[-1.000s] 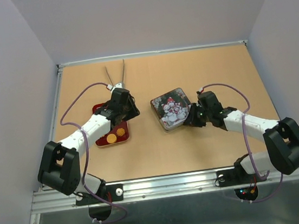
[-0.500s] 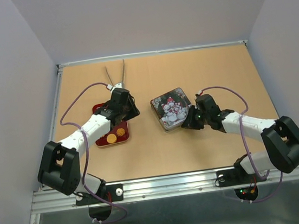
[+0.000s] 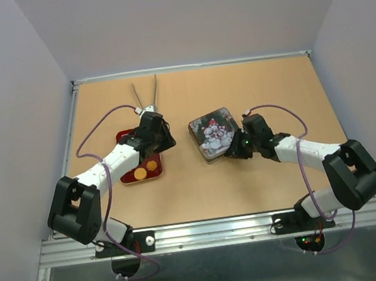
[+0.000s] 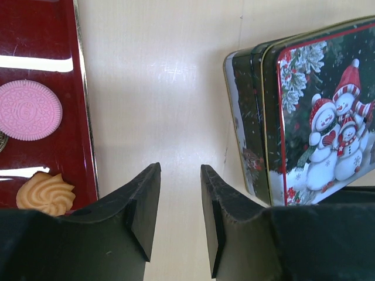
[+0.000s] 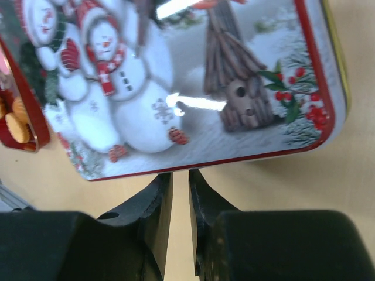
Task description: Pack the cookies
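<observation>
Two orange cookies (image 3: 149, 166) lie in a red tray (image 3: 123, 137) left of centre. In the left wrist view a pink cookie (image 4: 29, 110) and an orange swirl cookie (image 4: 45, 193) rest in the tray (image 4: 35, 35). A closed tin with a snowman lid (image 3: 213, 136) stands beside it on the right. My left gripper (image 3: 163, 138) hovers over the bare table between tray and tin, open (image 4: 180, 170) and empty. My right gripper (image 3: 232, 150) presses its tips against the tin's near edge (image 5: 193, 88), open by a narrow slit (image 5: 180, 174), gripping nothing. More orange cookies (image 5: 16, 126) show past the tin.
Metal tongs (image 3: 145, 94) lie on the table behind the tray, towards the back wall. The table's raised rim (image 3: 192, 66) and grey walls enclose the area on three sides.
My right gripper has moved left and away from the base, up against the tin, and the tin has slid slightly left and away. The left arm has not moved.
</observation>
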Available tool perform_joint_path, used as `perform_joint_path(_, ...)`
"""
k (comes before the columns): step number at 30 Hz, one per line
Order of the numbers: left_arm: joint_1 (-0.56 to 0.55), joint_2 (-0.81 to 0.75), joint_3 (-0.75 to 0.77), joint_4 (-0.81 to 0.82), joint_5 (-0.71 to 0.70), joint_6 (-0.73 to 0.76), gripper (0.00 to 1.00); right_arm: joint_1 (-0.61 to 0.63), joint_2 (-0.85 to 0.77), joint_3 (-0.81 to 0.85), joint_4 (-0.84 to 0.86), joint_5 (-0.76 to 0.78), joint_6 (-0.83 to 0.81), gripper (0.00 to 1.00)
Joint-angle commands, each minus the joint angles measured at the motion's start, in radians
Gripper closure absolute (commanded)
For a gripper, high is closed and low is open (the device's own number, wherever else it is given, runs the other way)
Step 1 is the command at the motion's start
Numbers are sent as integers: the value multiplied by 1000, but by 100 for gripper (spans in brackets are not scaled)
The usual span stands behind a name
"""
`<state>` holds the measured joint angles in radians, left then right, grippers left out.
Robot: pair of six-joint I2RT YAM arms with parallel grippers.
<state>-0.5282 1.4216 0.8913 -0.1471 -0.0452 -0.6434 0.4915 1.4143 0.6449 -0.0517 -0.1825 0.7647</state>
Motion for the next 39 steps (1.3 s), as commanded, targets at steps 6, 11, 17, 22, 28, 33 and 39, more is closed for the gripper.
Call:
perform_joint_path(6, 4, 16, 6, 43, 28, 10, 56, 5, -14, 99, 42, 9, -7, 77)
perform_joint_path(11, -1, 45, 99, 55, 41, 34, 57, 5, -9, 102, 43, 5, -10, 77)
perform_joint_path(17, -38, 180, 302, 66, 76, 86, 56, 5, -5, 102, 42, 6, -11, 77)
perform_joint_path(22, -58, 331, 478, 43, 80, 106, 56, 4, 2, 105, 42, 3, -10, 77)
perform_joint_path(28, -78, 505, 705, -3, 85, 142, 56, 4, 12, 113, 44, 0, -11, 77)
perform_joint_path(33, -79, 583, 664, -17, 82, 120, 57, 4, 8, 110, 42, 8, -15, 77)
perform_joint_path(39, -79, 588, 577, 35, 90, 108, 59, 5, 23, 107, 42, 5, -13, 77)
